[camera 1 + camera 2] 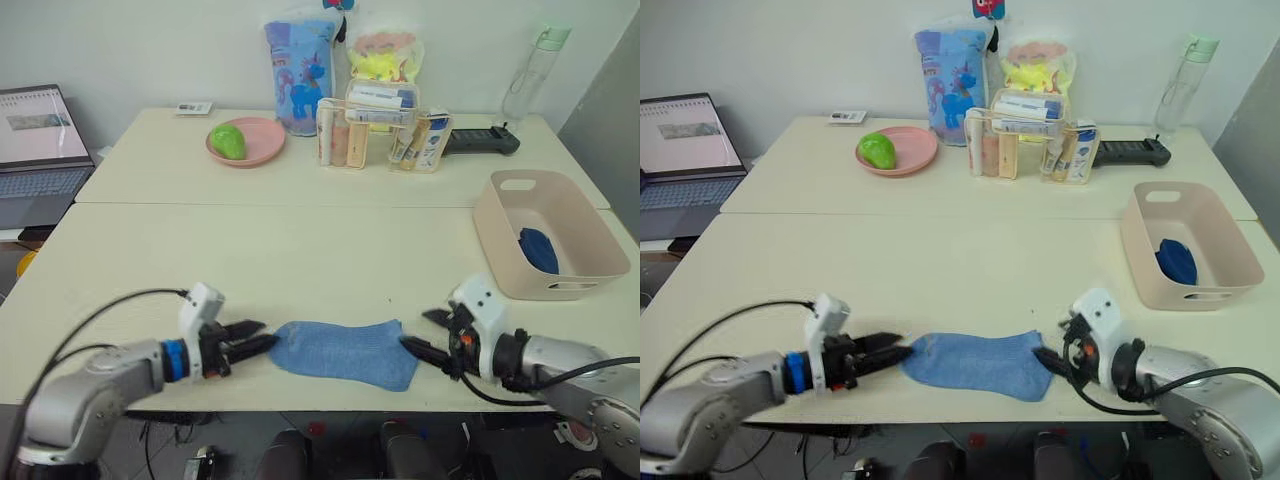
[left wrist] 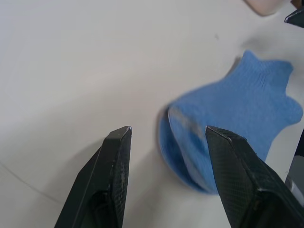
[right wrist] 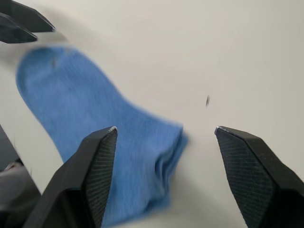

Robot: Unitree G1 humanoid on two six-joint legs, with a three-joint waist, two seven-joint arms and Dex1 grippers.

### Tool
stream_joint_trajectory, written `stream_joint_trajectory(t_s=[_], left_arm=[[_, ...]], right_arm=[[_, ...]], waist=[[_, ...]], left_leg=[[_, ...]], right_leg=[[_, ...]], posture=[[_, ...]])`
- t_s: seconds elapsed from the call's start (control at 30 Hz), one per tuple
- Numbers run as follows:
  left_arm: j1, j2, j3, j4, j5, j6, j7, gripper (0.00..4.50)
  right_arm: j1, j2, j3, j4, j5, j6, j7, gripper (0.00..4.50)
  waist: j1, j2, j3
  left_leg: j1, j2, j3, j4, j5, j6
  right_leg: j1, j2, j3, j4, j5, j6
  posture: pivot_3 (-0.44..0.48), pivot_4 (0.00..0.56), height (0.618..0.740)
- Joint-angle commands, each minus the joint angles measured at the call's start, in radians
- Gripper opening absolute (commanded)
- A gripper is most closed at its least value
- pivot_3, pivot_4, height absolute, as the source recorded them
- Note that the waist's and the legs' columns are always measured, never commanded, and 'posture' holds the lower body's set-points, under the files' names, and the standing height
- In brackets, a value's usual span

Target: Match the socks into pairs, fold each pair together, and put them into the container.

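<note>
While your wrist views showed both grippers (image 1: 258, 338) (image 1: 422, 333) spread wide beside the light blue socks (image 1: 345, 353), your head view showed the container (image 1: 506, 236) holding a navy sock (image 1: 539, 250).

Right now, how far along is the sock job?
Done: one dark blue bundle already lies in the tub. In hand: light blue socks lie flat near the table's front edge, the left gripper at one end and the right gripper at the other, fingers open, not gripping yet. Left: fold this pair and put it in the tub.
</note>
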Motion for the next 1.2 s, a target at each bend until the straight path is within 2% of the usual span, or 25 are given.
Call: stream_joint_trajectory(t_s=[0.03, 0.07, 0.13, 0.27, 0.33, 0.43, 0.53, 0.63, 0.73, 0.83, 0.93, 1.03, 1.2], left_arm=[[-0.069, 0.030, -0.076, -0.041, 0.011, -0.074, -0.111, 2.12], [-0.085, 0.039, -0.113, -0.047, 0.038, -0.104, -0.138, 1.94], [-0.116, 0.045, -0.196, -0.056, 0.098, -0.161, -0.173, 1.30], [-0.140, 0.024, -0.317, -0.022, 0.187, -0.231, -0.191, 0.05], [-0.128, 0.026, -0.397, 0.035, 0.279, -0.303, -0.207, 0.00], [-0.110, 0.006, -0.442, 0.122, 0.355, -0.363, -0.185, 0.00], [-0.100, -0.014, -0.468, 0.209, 0.434, -0.434, -0.157, 0.00], [-0.103, -0.027, -0.455, 0.231, 0.428, -0.439, -0.156, 0.00], [-0.095, -0.024, -0.443, 0.217, 0.406, -0.458, -0.184, 0.00], [-0.095, -0.030, -0.417, 0.183, 0.356, -0.449, -0.202, 0.00], [-0.105, -0.019, -0.408, 0.147, 0.339, -0.448, -0.230, 0.00], [-0.155, -0.033, -0.415, 0.083, 0.320, -0.417, -0.233, 0.00], [-0.181, -0.078, -0.461, 0.123, 0.408, -0.447, -0.182, 0.00]], right_arm=[[-0.055, 0.015, 0.063, -0.009, 0.006, -0.032, -0.012, 3.47], [-0.068, 0.022, 0.092, 0.002, -0.007, -0.039, -0.020, 3.47], [-0.072, 0.020, 0.162, 0.024, -0.046, -0.071, -0.019, 3.09], [-0.044, -0.012, 0.302, 0.057, -0.127, -0.140, -0.003, 1.78], [-0.019, -0.025, 0.381, 0.069, -0.166, -0.169, 0.004, 1.07], [0.032, -0.047, 0.439, 0.083, -0.205, -0.207, 0.016, 0.02], [0.101, -0.080, 0.460, 0.102, -0.253, -0.248, 0.021, 0.02], [0.171, -0.120, 0.461, 0.102, -0.292, -0.291, 0.038, 0.02], [0.257, -0.184, 0.470, 0.092, -0.348, -0.361, 0.055, 0.02], [0.317, -0.203, 0.454, 0.072, -0.412, -0.528, 0.080, 0.02], [0.350, -0.171, 0.418, 0.064, -0.434, -0.634, 0.089, 0.02], [0.331, -0.083, 0.388, 0.088, -0.458, -0.686, 0.040, 0.02], [0.250, 0.021, 0.447, 0.192, -0.533, -0.645, -0.010, 0.02]], waist=[[0.000, 0.000, 0.000], [-0.001, 0.000, 0.000], [-0.001, 0.000, 0.000], [-0.001, 0.000, 0.000], [-0.001, 0.000, 0.000], [-0.002, 0.000, 0.000], [0.000, 0.000, 0.000], [0.002, 0.001, -0.001], [0.002, 0.001, -0.002], [0.001, 0.000, -0.002], [0.001, 0.000, -0.001], [0.001, -0.001, -0.001], [-0.001, -0.001, -0.001]], left_leg=[[0.000, 0.000, 0.000, 0.000, 0.000, 0.000], [0.000, 0.000, 0.000, 0.000, 0.000, 0.000], [0.000, 0.000, 0.000, -0.001, 0.000, -0.001], [0.000, 0.000, 0.002, -0.002, 0.000, 0.000], [0.000, 0.000, 0.002, -0.002, 0.000, 0.000], [0.000, 0.000, 0.002, -0.003, 0.000, 0.000], [0.000, 0.000, 0.002, -0.003, 0.000, 0.000], [0.003, 0.000, 0.002, -0.003, 0.000, 0.000], [0.017, 0.000, 0.001, -0.008, 0.000, 0.001], [0.020, 0.000, 0.001, -0.008, -0.001, 0.001], [0.019, 0.000, 0.001, -0.008, -0.001, 0.001], [0.019, 0.001, 0.001, -0.008, 0.000, 0.001], [0.019, 0.000, 0.001, -0.008, 0.000, 0.001]], right_leg=[[0.000, 0.000, 0.000, 0.000, 0.000, 0.000], [0.000, 0.000, 0.000, 0.000, 0.000, 0.000], [0.000, 0.000, 0.000, 0.000, 0.000, 0.000], [-0.001, 0.000, 0.001, 0.000, 0.000, 0.000], [-0.001, 0.000, 0.001, 0.000, 0.000, 0.000], [-0.002, 0.000, 0.002, 0.000, 0.000, 0.000], [-0.001, 0.000, 0.001, -0.001, 0.000, 0.000], [0.002, -0.001, 0.002, -0.001, 0.000, 0.000], [0.016, -0.001, 0.001, -0.006, 0.000, 0.000], [0.019, 0.000, 0.001, -0.007, -0.001, 0.000], [0.018, 0.000, 0.001, -0.007, -0.001, 0.000], [0.018, 0.000, 0.001, -0.006, -0.001, 0.000], [0.017, 0.000, 0.001, -0.006, -0.001, 0.000]], posture=[[0.000, 0.150, 0.703], [0.000, 0.150, 0.703], [0.000, 0.150, 0.703], [0.000, 0.150, 0.703], [0.000, 0.150, 0.703], [0.000, 0.150, 0.703], [0.000, 0.150, 0.703], [0.000, 0.150, 0.703], [0.000, 0.150, 0.703], [0.000, 0.150, 0.703], [0.000, 0.150, 0.703], [0.000, 0.150, 0.703], [0.000, 0.150, 0.703]])
